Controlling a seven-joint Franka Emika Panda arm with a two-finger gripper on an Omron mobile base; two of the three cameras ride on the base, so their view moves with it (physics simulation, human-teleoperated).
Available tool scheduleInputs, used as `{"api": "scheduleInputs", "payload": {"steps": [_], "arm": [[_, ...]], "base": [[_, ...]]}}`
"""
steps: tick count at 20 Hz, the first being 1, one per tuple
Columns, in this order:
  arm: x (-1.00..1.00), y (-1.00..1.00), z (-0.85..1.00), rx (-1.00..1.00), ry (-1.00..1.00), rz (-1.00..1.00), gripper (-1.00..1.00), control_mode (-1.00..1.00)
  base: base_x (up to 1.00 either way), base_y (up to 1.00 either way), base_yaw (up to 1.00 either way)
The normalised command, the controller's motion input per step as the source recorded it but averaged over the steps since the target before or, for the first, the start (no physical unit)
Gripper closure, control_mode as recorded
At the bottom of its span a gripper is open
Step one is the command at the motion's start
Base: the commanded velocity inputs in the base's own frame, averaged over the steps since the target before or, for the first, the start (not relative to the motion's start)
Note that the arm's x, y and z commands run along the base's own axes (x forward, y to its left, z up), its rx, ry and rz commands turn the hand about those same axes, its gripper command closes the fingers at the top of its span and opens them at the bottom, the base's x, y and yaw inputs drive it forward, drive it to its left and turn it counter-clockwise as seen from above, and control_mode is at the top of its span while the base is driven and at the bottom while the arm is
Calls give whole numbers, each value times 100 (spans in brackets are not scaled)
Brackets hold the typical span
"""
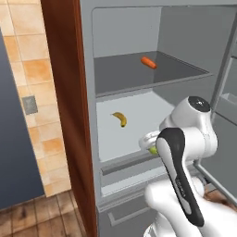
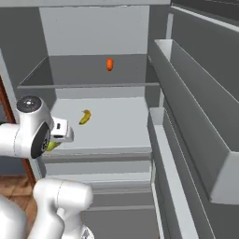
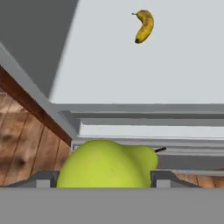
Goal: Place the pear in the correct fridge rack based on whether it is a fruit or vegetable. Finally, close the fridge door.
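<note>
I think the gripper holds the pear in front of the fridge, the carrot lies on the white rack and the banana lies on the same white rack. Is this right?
Not quite. The carrot lies on the darker grey shelf above, as the left base view shows. The gripper does hold the pear, and the banana lies on the white rack.

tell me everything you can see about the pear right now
The pear is smooth, glossy and yellow-green, with a thin dark stem pointing sideways. It lies sideways between the two dark fingertips of the gripper, held in the air just in front of the grey front edge of the white fridge rack, not yet on it. In the base views just a small green sliver peeks out beside the white hand. Nothing but the fingers touches it.
</note>
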Motion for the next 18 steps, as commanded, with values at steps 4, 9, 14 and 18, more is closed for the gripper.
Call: {"api": "scheduleInputs", "payload": {"steps": [4,9,14,18], "arm": [[29,-36,-10,0,0,-18,100,-100],[59,-85,-16,0,0,-36,100,-100],[76,-71,-1,0,-2,-15,100,-100],[40,-38,-15,0,-20,13,100,-100]], "base": [[44,-8,-16],[0,0,0],[0,0,0],[0,0,0]]}}
